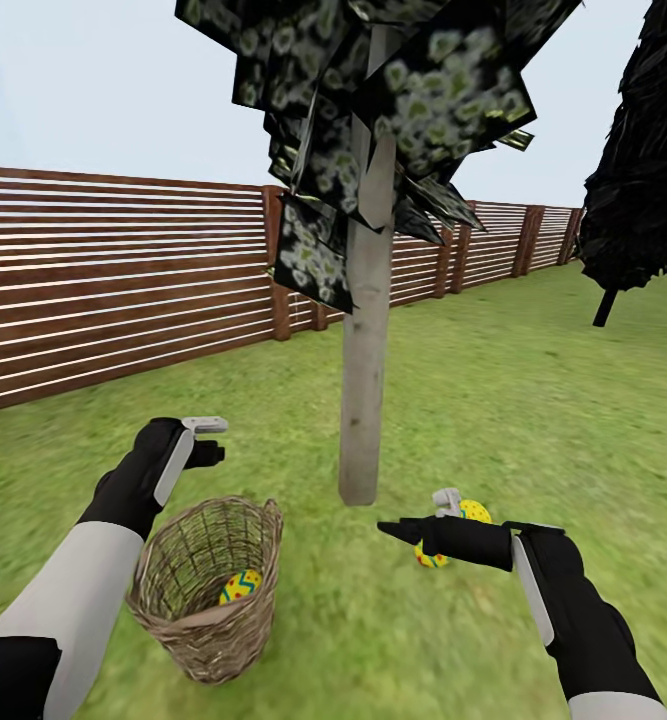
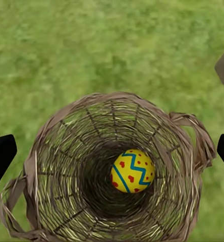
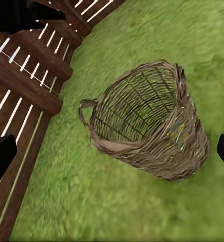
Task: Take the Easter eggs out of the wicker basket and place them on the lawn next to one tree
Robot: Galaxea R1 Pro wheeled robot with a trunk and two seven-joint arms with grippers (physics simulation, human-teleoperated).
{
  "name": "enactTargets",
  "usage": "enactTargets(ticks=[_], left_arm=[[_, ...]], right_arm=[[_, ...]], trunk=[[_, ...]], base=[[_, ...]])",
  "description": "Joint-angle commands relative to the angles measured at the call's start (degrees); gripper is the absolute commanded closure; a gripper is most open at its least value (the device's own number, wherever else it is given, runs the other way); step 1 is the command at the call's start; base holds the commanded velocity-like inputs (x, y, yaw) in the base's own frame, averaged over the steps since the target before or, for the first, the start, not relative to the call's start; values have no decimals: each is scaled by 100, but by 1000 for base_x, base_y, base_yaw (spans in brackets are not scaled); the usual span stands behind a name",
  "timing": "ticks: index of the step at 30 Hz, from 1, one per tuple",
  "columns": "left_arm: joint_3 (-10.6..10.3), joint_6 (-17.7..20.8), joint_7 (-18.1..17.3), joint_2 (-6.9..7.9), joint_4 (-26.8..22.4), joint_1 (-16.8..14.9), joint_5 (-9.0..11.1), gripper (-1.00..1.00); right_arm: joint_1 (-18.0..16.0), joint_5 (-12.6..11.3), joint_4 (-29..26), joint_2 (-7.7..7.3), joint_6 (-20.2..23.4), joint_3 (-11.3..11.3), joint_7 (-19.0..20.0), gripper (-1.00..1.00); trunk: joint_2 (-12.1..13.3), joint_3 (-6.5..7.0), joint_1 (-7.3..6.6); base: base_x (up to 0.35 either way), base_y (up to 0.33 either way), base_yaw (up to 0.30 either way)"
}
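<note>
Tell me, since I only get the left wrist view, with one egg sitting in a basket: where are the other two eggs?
Observer: In the head view, a farther egg and a nearer egg lie on the lawn near the foot of the pale tree trunk, partly hidden by the right arm.
Operator: Is the right pincer holding either one?
Observer: No. In the right wrist view the right pincer has its fingers spread wide with nothing between them.
Operator: How does the basket sit relative to that tree?
Observer: The wicker basket stands on the grass to the trunk's left in the head view, close but not touching.
</note>
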Motion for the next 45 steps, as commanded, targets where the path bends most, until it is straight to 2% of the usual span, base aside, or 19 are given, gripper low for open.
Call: enactTargets(ticks=[1, 11, 24, 31, 45], left_arm=[[-21, 15, 56, 5, -4, -4, 60, -100], [7, 8, 58, 0, 3, -4, 61, -100], [21, -2, 63, 0, 15, -4, 54, -100], [38, -15, 76, 6, 58, -4, 53, -100], [41, -44, 71, 8, 301, -4, 56, -100]], right_arm=[[-4, -5, -4, 1, 44, -6, 16, -100], [-4, -7, -13, 1, 42, -17, 16, -100], [-4, 0, -69, 1, 61, -7, 11, -100], [-4, -9, -73, 8, 48, -225, 14, -100], [-4, 12, -155, 3, 109, -351, -108, -100]], trunk=[[-3, -6, 0], [-3, -6, 0], [-524, -239, 285], [-805, -365, 439], [-1366, -616, 746]], base=[[31, -7, 0], [8, -2, 0], [0, 0, 0], [0, 0, 0], [0, 0, 0]])
